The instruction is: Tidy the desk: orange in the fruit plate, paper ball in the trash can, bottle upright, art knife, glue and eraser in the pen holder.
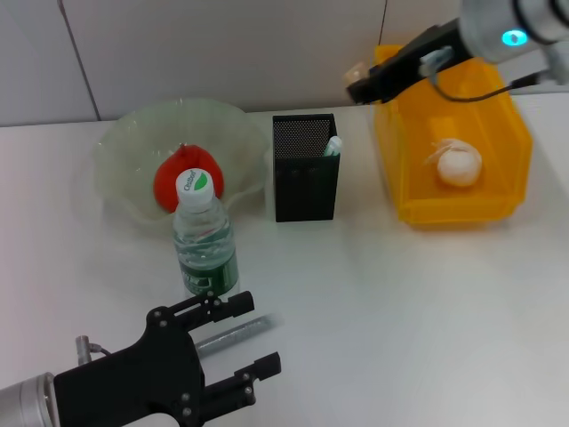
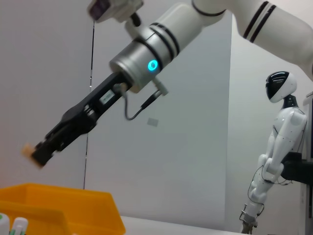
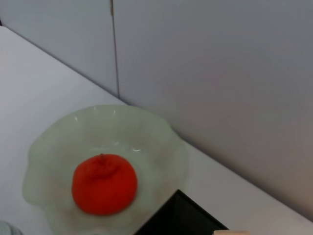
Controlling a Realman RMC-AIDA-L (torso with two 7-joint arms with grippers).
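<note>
Nearest, the left pincer point(image 1: 238, 349) gapes wide beside the art knife point(image 1: 233, 334); the right pincer point(image 1: 356, 86) grips the eraser point(image 1: 355, 72) above the pen holder point(image 1: 305, 171).

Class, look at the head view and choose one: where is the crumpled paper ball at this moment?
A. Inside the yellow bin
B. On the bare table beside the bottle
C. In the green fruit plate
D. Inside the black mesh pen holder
A: the white paper ball lies on the floor of the yellow bin, while the fruit plate holds only the orange.
</note>
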